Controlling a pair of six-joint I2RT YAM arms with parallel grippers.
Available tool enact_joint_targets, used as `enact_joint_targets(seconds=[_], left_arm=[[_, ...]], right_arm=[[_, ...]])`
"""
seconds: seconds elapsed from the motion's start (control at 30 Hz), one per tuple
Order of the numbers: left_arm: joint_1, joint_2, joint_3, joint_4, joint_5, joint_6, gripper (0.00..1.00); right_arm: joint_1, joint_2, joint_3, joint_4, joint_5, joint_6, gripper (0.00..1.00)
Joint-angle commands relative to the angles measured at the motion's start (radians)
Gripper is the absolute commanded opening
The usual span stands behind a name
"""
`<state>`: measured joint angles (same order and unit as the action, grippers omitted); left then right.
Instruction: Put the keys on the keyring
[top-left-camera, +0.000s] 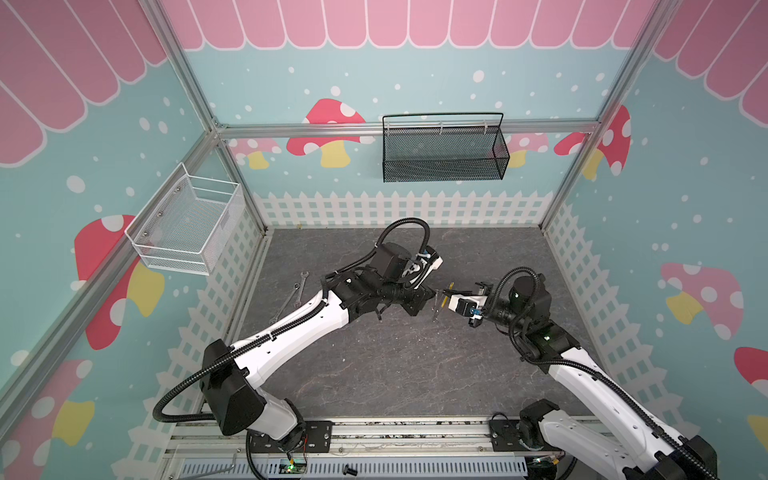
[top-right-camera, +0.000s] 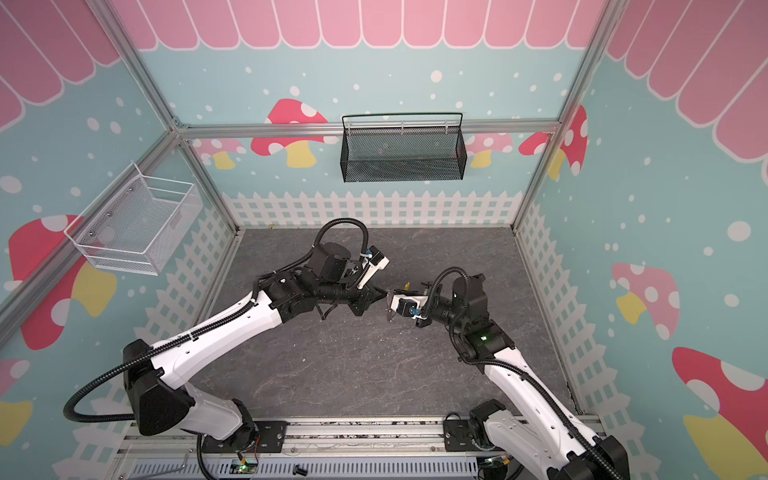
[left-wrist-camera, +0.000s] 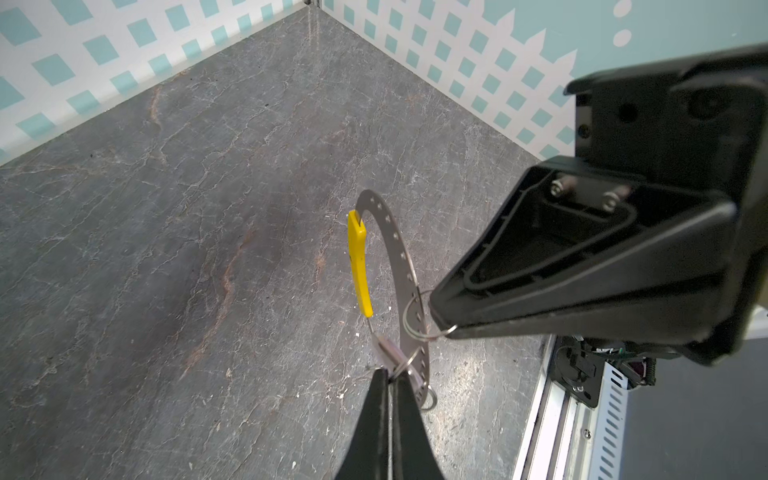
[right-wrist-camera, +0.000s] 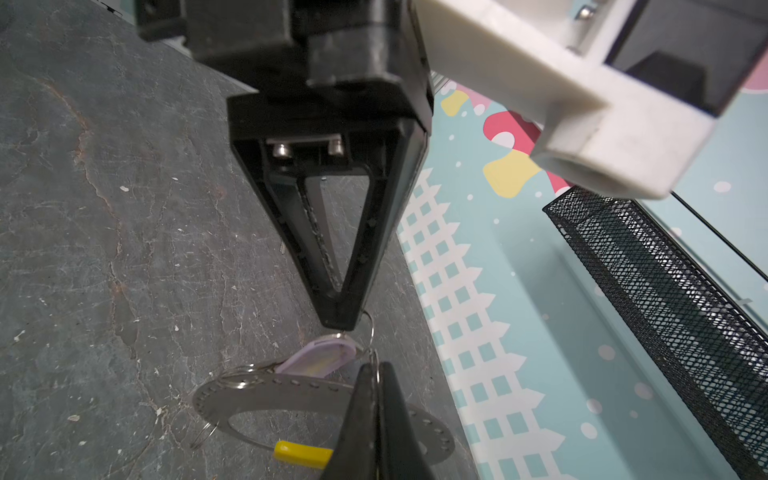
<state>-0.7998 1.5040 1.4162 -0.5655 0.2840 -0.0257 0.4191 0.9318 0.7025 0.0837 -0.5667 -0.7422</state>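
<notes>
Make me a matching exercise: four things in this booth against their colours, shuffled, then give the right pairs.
Things:
1. keyring's plastic segment
2. key tag
3. back-wall mesh basket
4. side-wall wire basket

Colours:
A. white
B. lilac
C. yellow
D. black

Pairs: 1-C, 2-B, 3-D, 4-A.

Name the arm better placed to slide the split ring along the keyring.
Right, probably: the right gripper pinches the split ring looped on the keyring, while the left gripper holds the keyring.
</notes>
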Motion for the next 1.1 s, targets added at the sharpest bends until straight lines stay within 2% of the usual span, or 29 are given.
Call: enact_joint_targets(seconds=[0.0, 0.2, 0.37, 0.63, 0.83, 1.07], left_arm=[[0.004, -0.019, -0.018, -0.005, 0.002, -0.019, 0.00], [0.020, -0.037, -0.146, 0.019, -0.022, -0.052, 0.00], [0.031, -0.038, -0.264, 0.085, -0.026, -0.084, 0.00], [0.036, 0.036, -0.390, 0.137, -0.046, -0.103, 0.00], [0.036, 0.041, -0.398, 0.059, -0.105, -0.102, 0.00], [0.036, 0.004, -0.391, -0.127, -0.134, -0.108, 0.00]], right_arm=[[0.002, 0.002, 0.022, 0.022, 0.033, 0.023, 0.00], [0.003, -0.006, 0.015, 0.002, 0.135, -0.008, 0.00], [0.003, -0.019, 0.015, -0.025, 0.128, -0.033, 0.00], [0.002, -0.037, 0.014, -0.079, 0.138, -0.057, 0.00], [0.003, -0.055, 0.011, -0.107, 0.176, -0.061, 0.00], [0.003, -0.077, -0.007, -0.112, 0.168, -0.060, 0.00]])
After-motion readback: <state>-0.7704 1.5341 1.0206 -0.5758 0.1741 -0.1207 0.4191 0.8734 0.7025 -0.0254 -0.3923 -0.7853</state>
